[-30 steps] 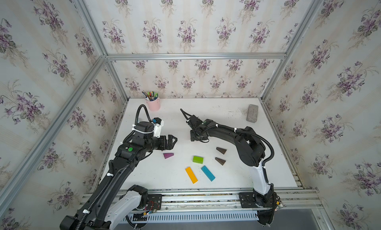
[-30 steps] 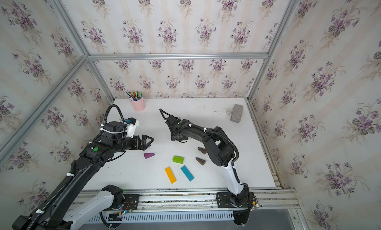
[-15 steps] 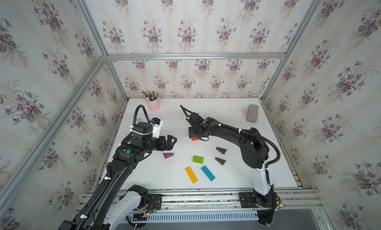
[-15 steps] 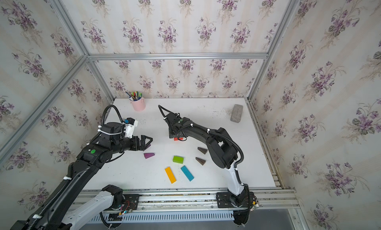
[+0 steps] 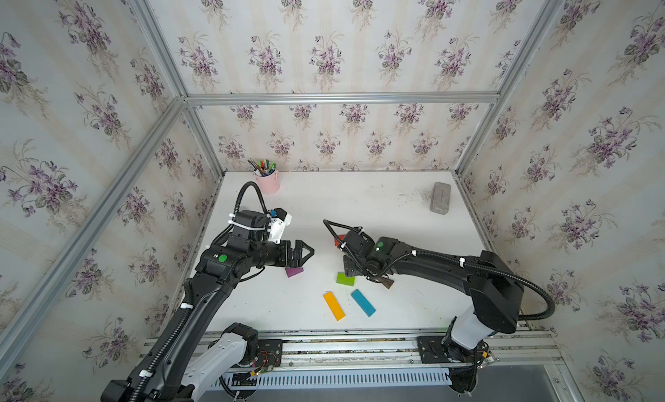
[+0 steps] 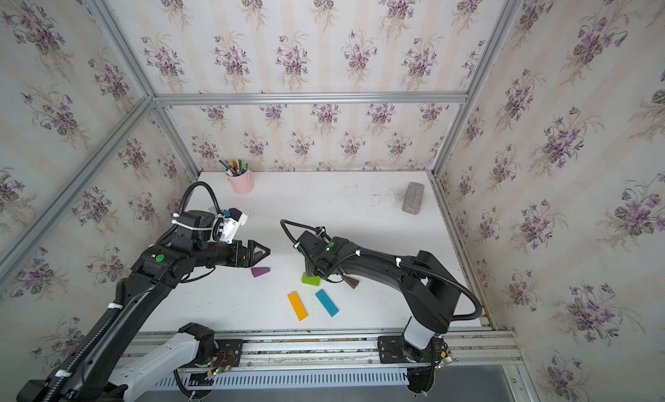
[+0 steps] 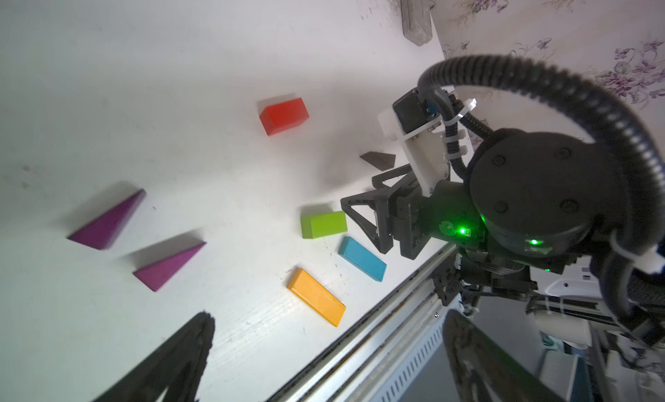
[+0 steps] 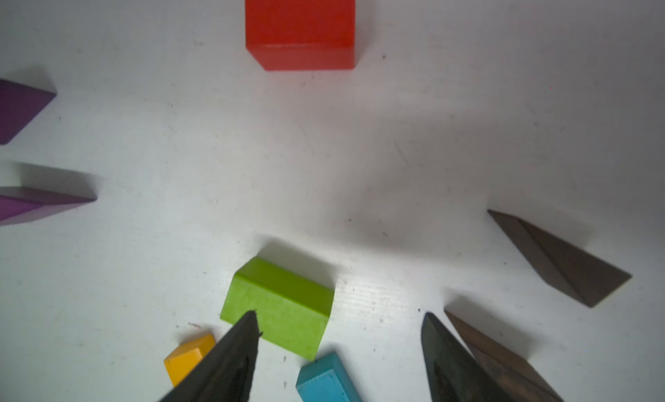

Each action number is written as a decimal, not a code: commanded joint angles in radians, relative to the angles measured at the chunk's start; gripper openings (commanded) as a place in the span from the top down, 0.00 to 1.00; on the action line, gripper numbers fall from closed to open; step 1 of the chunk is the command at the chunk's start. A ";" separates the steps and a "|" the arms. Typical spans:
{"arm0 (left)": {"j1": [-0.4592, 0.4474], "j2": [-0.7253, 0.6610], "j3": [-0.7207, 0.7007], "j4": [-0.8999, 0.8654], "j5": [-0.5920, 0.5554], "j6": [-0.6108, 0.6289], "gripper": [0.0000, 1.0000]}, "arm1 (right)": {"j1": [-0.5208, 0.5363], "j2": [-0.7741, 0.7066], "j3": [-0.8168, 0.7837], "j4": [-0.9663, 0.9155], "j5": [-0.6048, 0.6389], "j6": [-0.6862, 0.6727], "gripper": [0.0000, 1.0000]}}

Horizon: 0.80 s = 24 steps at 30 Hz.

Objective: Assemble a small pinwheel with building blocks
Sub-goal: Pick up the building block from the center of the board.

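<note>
The building blocks lie loose and apart on the white table, with no pinwheel shape among them. The red brick [image 8: 300, 25] sits farthest back. Nearer the front are the green brick [image 5: 345, 279], yellow bar [image 5: 334, 305] and blue bar [image 5: 363, 302]. Two purple wedges [image 7: 108, 220] [image 7: 169, 261] lie to the left, and two brown wedges [image 8: 561, 259] [image 8: 503, 360] to the right. My right gripper [image 8: 342, 346] hangs open and empty just above the green brick, one fingertip [image 8: 237, 346] over its corner. My left gripper [image 5: 306, 252] is open above the purple wedges.
A pink pen cup [image 5: 268, 180] stands at the back left corner. A grey rough brick [image 5: 439, 198] lies at the back right by the wall. The metal rail [image 5: 360, 342] runs along the table's front edge.
My right gripper opened off the red brick, left it lying on the table and drew back toward the front, over the green brick. The left arm has hardly moved.
</note>
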 commanded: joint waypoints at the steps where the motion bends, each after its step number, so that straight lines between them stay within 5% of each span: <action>1: 0.000 -0.036 -0.018 -0.076 0.071 -0.072 0.01 | 0.025 -0.027 -0.026 0.025 0.001 0.117 0.27; 6: 0.000 -0.035 -0.012 -0.160 0.059 -0.098 0.00 | 0.068 0.005 0.020 0.015 -0.003 0.117 0.25; 24: 0.001 -0.170 -0.014 -0.271 -0.247 -0.180 0.00 | 0.085 0.117 0.083 -0.012 -0.008 0.166 0.22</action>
